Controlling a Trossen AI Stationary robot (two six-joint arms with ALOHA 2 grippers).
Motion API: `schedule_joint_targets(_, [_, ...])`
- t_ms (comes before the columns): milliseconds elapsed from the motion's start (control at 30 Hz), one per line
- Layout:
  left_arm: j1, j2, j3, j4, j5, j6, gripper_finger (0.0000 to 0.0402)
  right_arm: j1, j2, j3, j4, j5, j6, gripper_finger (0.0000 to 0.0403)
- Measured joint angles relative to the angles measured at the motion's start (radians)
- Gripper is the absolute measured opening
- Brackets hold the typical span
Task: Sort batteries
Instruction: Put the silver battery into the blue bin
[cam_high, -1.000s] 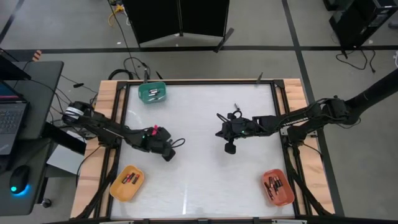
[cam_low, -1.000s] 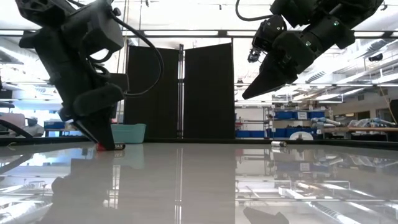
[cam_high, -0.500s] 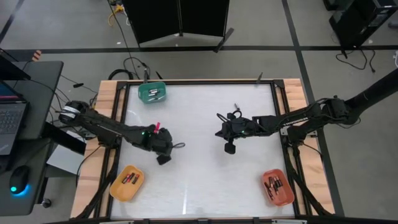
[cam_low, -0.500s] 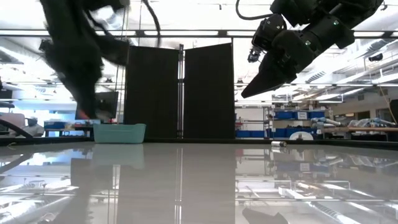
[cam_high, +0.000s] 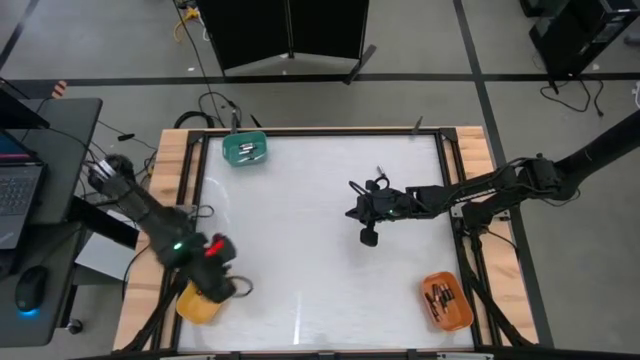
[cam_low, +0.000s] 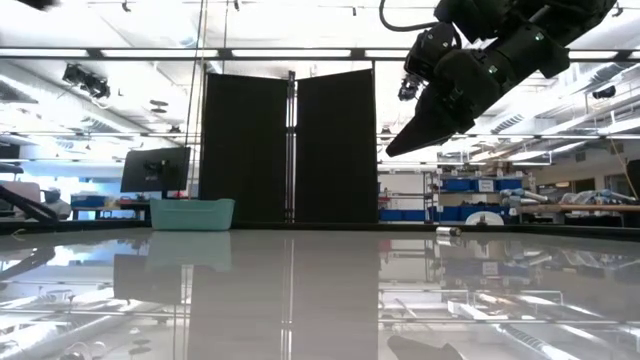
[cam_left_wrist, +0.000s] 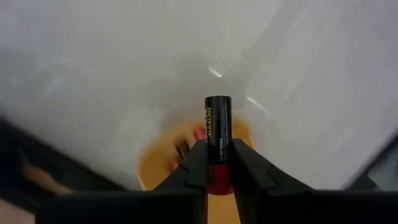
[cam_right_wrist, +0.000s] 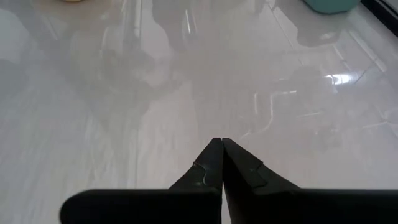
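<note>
now, left gripper (cam_left_wrist: 217, 163) pinching slim cylindrical battery (cam_left_wrist: 217, 127)

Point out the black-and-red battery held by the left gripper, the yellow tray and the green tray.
Black-and-red cylindrical battery (cam_left_wrist: 217, 134): left wrist view, on its black body.
Yellow plastic tray (cam_left_wrist: 154, 163): left wrist view, on its rim.
Green plastic tray (cam_high: 233, 152): high view, on its wall.

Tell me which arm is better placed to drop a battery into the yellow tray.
The left. Its end effector holds a battery right above the yellow tray. The right end effector is shut, empty, mid-table.
</note>
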Motion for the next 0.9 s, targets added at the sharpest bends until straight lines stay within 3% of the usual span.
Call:
schedule_joint_targets(233, [-0.254,-0.001,-0.013,0.018,-0.017,-0.427,0.0046,0.000,0.000,0.000,0.001,0.021,-0.014,0.0012])
schedule_joint_targets(367, [-0.333,0.000,-0.086,0.080,-0.030,-0.617,0.0046,0.000,0.000,0.000,0.010,0.025,-0.026,0.0012])
schedule_joint_targets(600, [-0.347,0.002,-0.262,0.316,-0.132,-0.721,0.0046,0.000,0.000,0.000,0.024,0.026,-0.033,0.0012])
schedule_joint_targets(900, [-0.328,0.017,-0.347,0.352,-0.110,-0.772,0.0046,0.000,0.000,0.000,0.023,0.026,-0.029,0.0012])
